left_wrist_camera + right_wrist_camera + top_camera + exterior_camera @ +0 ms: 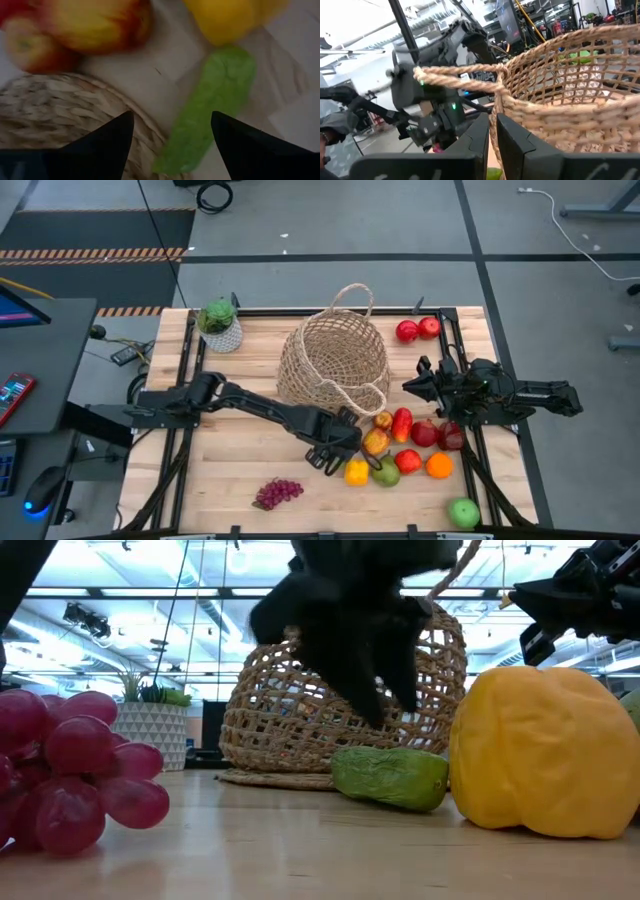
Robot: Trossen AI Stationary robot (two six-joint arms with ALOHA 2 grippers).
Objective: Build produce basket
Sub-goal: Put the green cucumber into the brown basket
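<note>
rough woven wicker basket (333,355), pale wood table (230,470), glossy grapes (60,775)

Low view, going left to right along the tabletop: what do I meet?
Grapes → white plant pot → basket → cucumber → yellow pepper. The left gripper hangs open above the cucumber, in front of the basket.

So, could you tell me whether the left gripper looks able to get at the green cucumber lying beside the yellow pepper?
Probably yes. The left gripper hovers open right over the green cucumber, nothing between its fingers and it. The tan wicker basket and yellow pepper crowd either side, so clearance looks tight.
</note>
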